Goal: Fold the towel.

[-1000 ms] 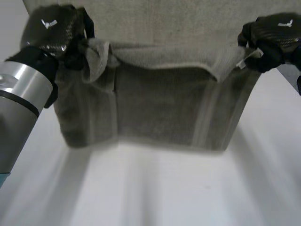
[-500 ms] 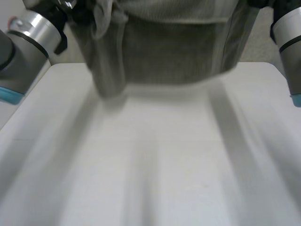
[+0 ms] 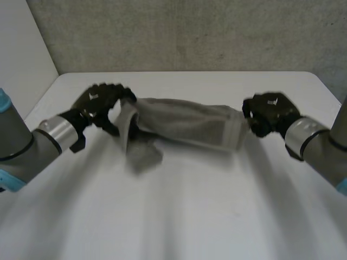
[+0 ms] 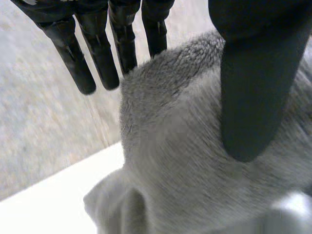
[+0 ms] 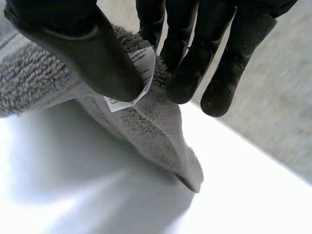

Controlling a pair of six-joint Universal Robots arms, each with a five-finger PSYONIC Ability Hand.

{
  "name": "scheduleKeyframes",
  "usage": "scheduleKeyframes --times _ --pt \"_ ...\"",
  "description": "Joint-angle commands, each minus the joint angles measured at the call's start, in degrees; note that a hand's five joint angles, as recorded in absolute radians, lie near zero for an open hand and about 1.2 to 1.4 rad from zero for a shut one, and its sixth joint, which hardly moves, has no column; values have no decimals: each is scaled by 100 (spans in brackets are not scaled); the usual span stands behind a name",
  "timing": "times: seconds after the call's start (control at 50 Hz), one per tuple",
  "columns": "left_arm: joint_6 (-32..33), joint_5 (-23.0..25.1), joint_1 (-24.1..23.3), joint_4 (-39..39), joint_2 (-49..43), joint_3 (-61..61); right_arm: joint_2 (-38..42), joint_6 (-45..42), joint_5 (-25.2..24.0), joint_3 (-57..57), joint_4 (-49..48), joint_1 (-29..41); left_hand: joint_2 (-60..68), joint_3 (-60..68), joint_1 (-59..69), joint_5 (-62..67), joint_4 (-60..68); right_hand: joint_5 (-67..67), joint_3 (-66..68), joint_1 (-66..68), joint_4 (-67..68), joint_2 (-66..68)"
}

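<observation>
Two hands hold the towel (image 3: 184,125)

It hangs bunched between both hands, low over the counter (image 3: 179,216). Left hand (image 3: 100,103) pinches one end between thumb and fingers (image 4: 100,53); right hand (image 3: 270,112) nips the other corner, thumb on its white label (image 5: 139,66), fingers behind.

The left hand (image 3: 100,103) and right hand (image 3: 271,112) were matte black, each with a small white emblem on its back. Fingers (image 4: 100,53) were slim rods with rounded tips; the thumb (image 4: 251,83) was broader. Behind each hand sat a silver wrist cuff (image 3: 54,131), then a grey arm (image 3: 19,151) with a light-blue cap (image 3: 3,100).
</observation>
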Motion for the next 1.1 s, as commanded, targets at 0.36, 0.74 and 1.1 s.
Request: scheduleKeyframes --times 0.36,0.74,1.1 --pt "446 -1640 -826 -1273 855 -107 -426 -10 816 941 -781 -164 -1006 -1013 -983 -991 -1011 331 337 473 380 448" --pt "-477 -3775 -2293 -588 434 -670 -444 -10 895 1091 -790 -357 -1006 -1013 -983 -991 -1011 331 337 473 380 448" --pt "-433 -4188 -2461 -500 -349 -573 -418 -19 895 1117 -843 -392 -989 -996 -966 -974 -994 331 337 473 380 448"
